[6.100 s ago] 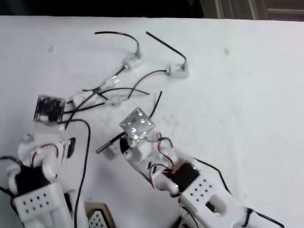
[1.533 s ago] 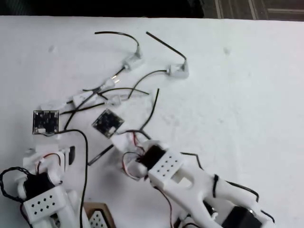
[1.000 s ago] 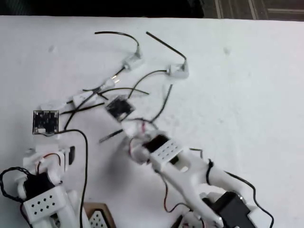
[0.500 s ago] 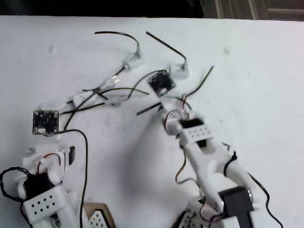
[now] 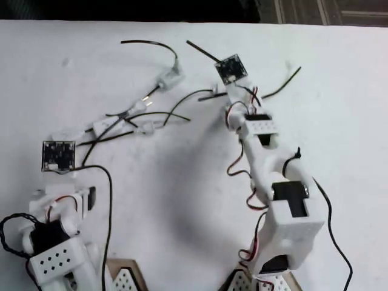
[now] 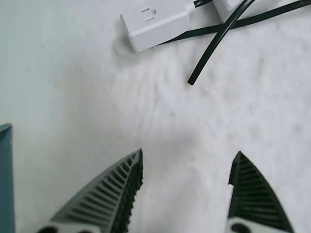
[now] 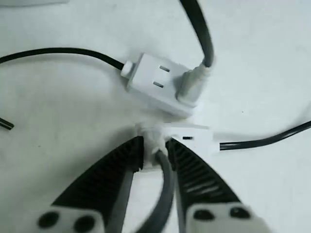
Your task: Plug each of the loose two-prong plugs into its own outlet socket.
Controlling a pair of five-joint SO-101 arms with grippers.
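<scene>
My right gripper (image 7: pixel 155 145) is shut on a small white plug (image 7: pixel 187 139) whose black cord (image 7: pixel 262 141) trails off to the side. Just beyond the fingertips lies a white outlet socket (image 7: pixel 155 80) with two slots facing up. A second white piece on a thick black cord (image 7: pixel 194 82) sits against the socket's end. From above, the right arm (image 5: pixel 267 151) stretches to the table's far middle, near that socket (image 5: pixel 225 91). My left gripper (image 6: pixel 189 155) is open over bare table, with another white socket (image 6: pixel 155 19) lying ahead of it.
Several more white plugs and sockets lie in tangled black cords at the left-middle of the table (image 5: pixel 339 73), among them a plug (image 5: pixel 170 77) and a socket (image 5: pixel 109 126). A loose cord end (image 6: pixel 192 80) lies ahead of the left gripper. The left arm (image 5: pixel 51 242) sits at the front left.
The right arm has swung from the front middle of the table out to the far middle, carrying the plug and its trailing cord. The left arm has stayed put over the last second.
</scene>
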